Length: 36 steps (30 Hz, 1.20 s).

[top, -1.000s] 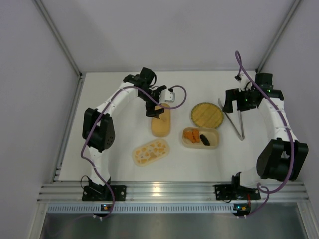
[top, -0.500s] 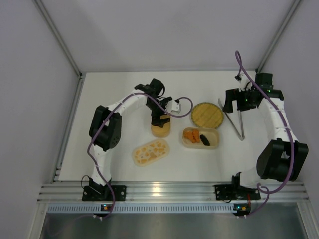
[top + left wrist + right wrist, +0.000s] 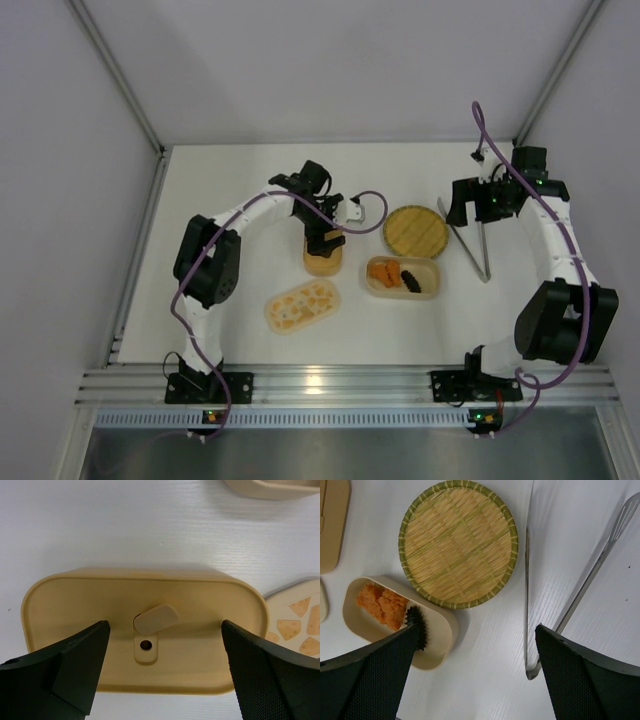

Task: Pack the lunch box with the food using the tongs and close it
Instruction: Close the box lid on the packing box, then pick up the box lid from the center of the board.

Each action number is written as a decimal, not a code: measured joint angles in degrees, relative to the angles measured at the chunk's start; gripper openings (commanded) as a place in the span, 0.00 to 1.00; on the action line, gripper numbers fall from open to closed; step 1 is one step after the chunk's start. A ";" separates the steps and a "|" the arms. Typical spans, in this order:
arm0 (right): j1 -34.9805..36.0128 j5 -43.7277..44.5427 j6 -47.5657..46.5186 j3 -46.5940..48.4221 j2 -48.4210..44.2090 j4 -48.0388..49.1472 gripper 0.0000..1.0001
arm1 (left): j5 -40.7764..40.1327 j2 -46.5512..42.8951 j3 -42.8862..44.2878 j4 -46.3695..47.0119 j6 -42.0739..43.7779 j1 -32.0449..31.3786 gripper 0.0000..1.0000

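Lunch box [image 3: 444,628]: an open tan box on the white table [image 3: 240,180]. It sits under the left finger of the right gripper [image 3: 476,630], a bit toward the left arm.
Food [image 3: 382,604]: orange chunks lie in one end of the lunch box. A dark spiky piece [image 3: 418,624] lies right next to them, in the middle of the box.
Round plate [image 3: 457,542]: a woven yellow plate with a green rim, past the right gripper's tips. Its edge looks like it touches the lunch box. Nothing sits on it.
Tongs [image 3: 527,580]: long and silver, flat on the table. Both thin arms run out past the right finger, and the joined end lies just beside that finger's tip.
Tan lid [image 3: 200,615]: a plain long lid right under the left gripper [image 3: 164,635]. It has a small flap [image 3: 156,618] and a tiny hole in the middle.
Patterned lid [image 3: 300,625]: it has orange shapes on it and lies near the right finger of the left gripper.
Left arm: bent in over the table, with its gripper pointing down at the tan lid. The fingers are spread wide, one over each half of the lid, and grip nothing. I cannot tell if they touch it.
Right arm: reaches up the right side of the table, with its gripper hanging above the tongs. The fingers are spread wide and hold nothing.
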 measured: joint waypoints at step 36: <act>7.63 -1.33 -11.96 -10.12 -9.55 -3.39 0.99 | 7.26 -35.93 -42.23 -3.63 -13.33 4.61 0.70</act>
